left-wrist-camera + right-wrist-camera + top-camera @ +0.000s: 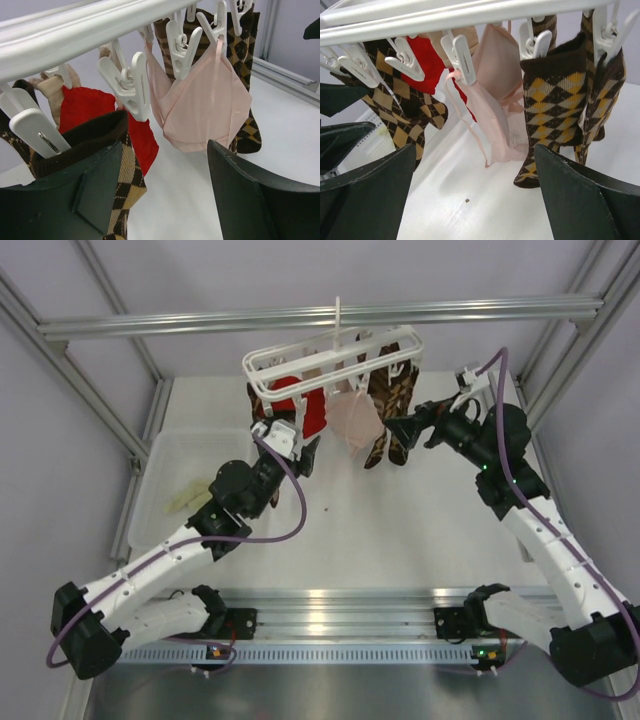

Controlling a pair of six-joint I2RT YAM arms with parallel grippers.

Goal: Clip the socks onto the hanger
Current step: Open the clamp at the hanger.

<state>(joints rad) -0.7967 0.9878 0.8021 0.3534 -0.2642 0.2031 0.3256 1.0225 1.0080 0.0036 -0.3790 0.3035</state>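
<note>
The top view shows a sock, seemingly in a bin, left of the left gripper; that and the right gripper both gape.

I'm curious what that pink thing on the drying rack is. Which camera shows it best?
The left wrist view: the pink garment hangs face-on, held by thin straps in white clips. The right wrist view shows it edge-on and folded; the top view shows only a small pink patch under the rack.
</note>
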